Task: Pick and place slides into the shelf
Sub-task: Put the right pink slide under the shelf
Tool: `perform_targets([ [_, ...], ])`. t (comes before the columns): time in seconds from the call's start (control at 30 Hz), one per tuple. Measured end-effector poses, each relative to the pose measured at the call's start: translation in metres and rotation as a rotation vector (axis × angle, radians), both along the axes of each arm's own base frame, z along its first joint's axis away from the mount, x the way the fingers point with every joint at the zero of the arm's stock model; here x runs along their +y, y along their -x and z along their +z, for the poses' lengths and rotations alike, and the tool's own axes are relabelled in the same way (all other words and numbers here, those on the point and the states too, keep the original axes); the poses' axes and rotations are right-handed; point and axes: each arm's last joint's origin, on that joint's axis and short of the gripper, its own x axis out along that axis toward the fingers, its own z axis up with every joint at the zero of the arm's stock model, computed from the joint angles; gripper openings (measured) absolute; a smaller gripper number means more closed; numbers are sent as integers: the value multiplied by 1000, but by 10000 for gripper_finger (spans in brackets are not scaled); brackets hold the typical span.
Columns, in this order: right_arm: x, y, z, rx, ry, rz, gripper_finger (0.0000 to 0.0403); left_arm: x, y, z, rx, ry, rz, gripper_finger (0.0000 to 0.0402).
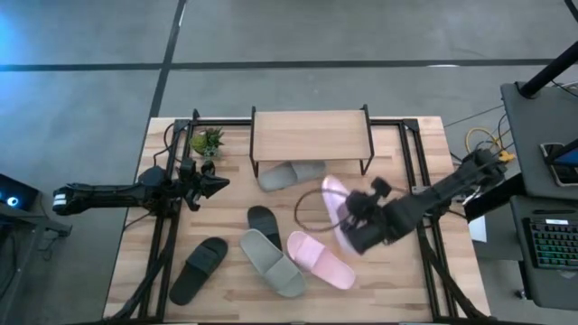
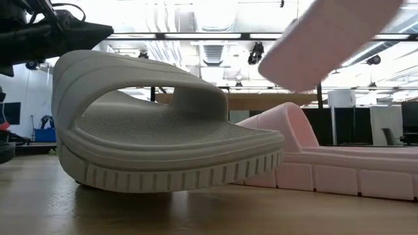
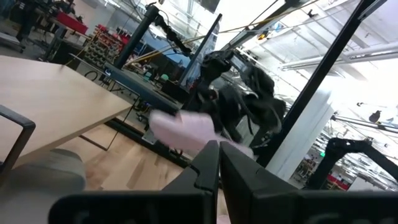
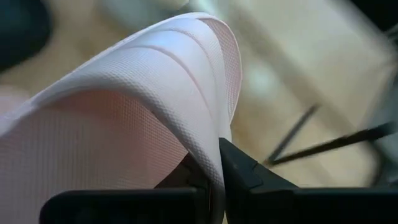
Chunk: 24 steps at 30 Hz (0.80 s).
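High view, right gripper [image 1: 350,219]: clamped on pale pink slide [image 1: 336,200], lifted near shelf [image 1: 311,134].
Left gripper [image 1: 217,183]: fingers pressed together, holding nothing, beside plant [image 1: 208,141].

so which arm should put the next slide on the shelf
Right. Its tool is already shut on a pale pink slide, lifted just in front of the shelf. The left tool is shut and empty, over by the small plant.
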Motion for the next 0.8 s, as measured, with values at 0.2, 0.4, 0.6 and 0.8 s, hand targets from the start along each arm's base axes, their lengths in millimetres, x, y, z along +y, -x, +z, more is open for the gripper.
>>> perform_targets([
  [0.2, -61, -8, 28, 60, 209, -102, 13, 0, 0, 0, 2, 0, 0, 0],
  [0.4, -122, -11, 36, 235, 263, -196, 13, 0, 0, 0, 1, 0, 0, 0],
  [0.6, -169, -13, 37, 443, 258, -84, 13, 0, 0, 0, 2, 0, 3, 0],
  [0.8, -192, -26, 35, 479, 248, 9, 13, 0, 0, 0, 1, 1, 9, 0],
])
